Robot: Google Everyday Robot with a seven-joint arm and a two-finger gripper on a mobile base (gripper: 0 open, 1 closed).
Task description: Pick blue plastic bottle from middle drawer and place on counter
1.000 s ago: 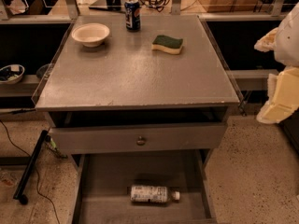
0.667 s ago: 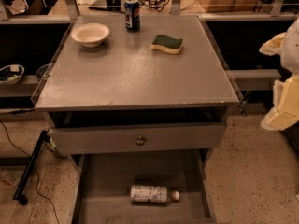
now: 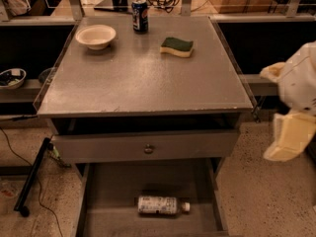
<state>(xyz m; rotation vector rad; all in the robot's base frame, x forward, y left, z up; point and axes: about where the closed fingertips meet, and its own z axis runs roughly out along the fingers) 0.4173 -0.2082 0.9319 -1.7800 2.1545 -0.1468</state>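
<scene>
One blue plastic bottle (image 3: 158, 205) lies sideways in the middle drawer (image 3: 111, 194); the claw (image 3: 290, 138) hangs well right of the counter (image 3: 138, 80) (spread or pressed, cannot tell). A glancing touch could roll it.

gripper (image 3: 292, 113) blurred, cropped at right edge

The gripper (image 3: 296, 107), out at the right edge of the view, was a round white lump with a big flat pale yellow block under it and a small pale yellow tip sticking out up top.
</scene>
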